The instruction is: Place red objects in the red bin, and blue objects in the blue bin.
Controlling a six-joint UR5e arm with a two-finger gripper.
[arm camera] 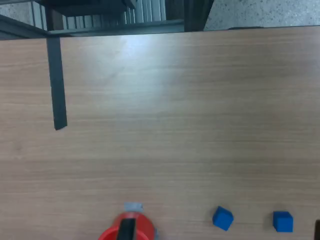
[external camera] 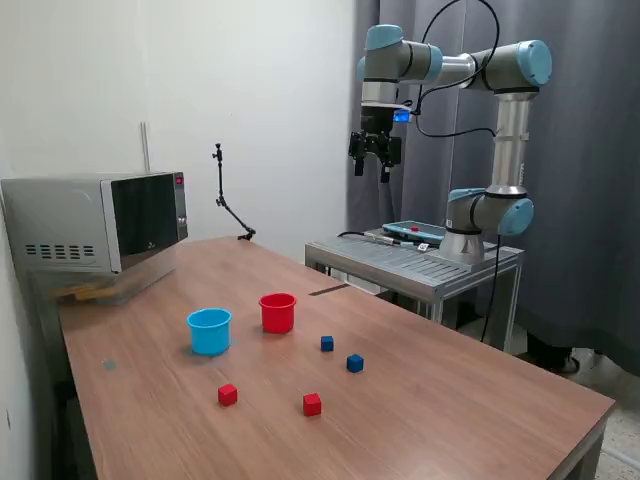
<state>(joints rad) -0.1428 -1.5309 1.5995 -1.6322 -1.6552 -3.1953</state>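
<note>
My gripper (external camera: pixel 371 163) hangs high above the far end of the wooden table (external camera: pixel 450 400), open and empty. In the exterior view, the red cup (external camera: pixel 277 312) and the light blue cup (external camera: pixel 209 331) stand side by side mid-table. Two dark blue cubes (external camera: pixel 327 343) (external camera: pixel 355 363) lie to the exterior view's right of the red cup. Two red cubes (external camera: pixel 228 395) (external camera: pixel 312 404) lie nearer the front. The wrist view shows the red cup (arm camera: pixel 142 231) partly behind one dark fingertip (arm camera: pixel 127 229), and both blue cubes (arm camera: pixel 222 218) (arm camera: pixel 283 221). The blue cup and red cubes are out of the wrist view.
A microwave (external camera: pixel 100 225) stands at the table's far corner on the exterior view's left, with a thin black stand (external camera: pixel 228 200) beside it. The arm's metal base table (external camera: pixel 415 262) adjoins the far edge. A dark strip (arm camera: pixel 56 85) lies on the tabletop.
</note>
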